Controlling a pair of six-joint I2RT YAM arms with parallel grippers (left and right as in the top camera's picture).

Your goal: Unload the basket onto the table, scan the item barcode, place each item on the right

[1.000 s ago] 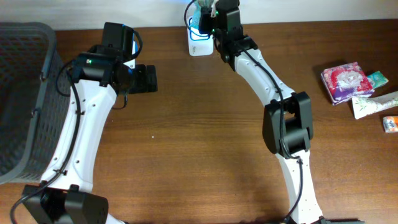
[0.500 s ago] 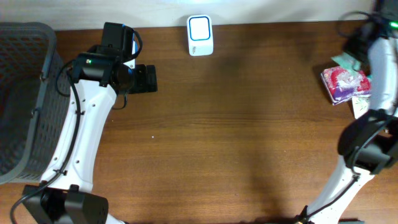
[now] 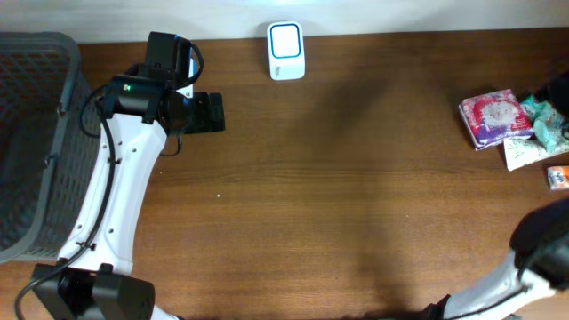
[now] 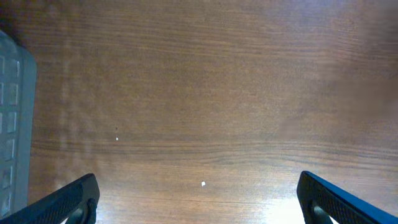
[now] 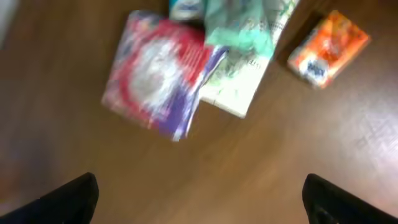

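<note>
Right wrist pic is v blurry, so print on the pink packet [image 5: 158,84] and orange packet [image 5: 328,56] is unreadable. Overhead cuts off most of the right arm [image 3: 544,249] + the basket [image 3: 36,133] at the left edge.

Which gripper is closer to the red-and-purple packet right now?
Right. The right gripper hangs above the red-and-purple packet, which lies just ahead of its fingers; the left gripper is far off to the left, by the gray basket.

scanner [image 3: 286,52]: far edge | basket [image 3: 36,133]: left | left arm [image 3: 124,178]: beside basket | packets [image 3: 495,117]: clustered far right | right arm [image 3: 544,253]: lower-right corner
</note>
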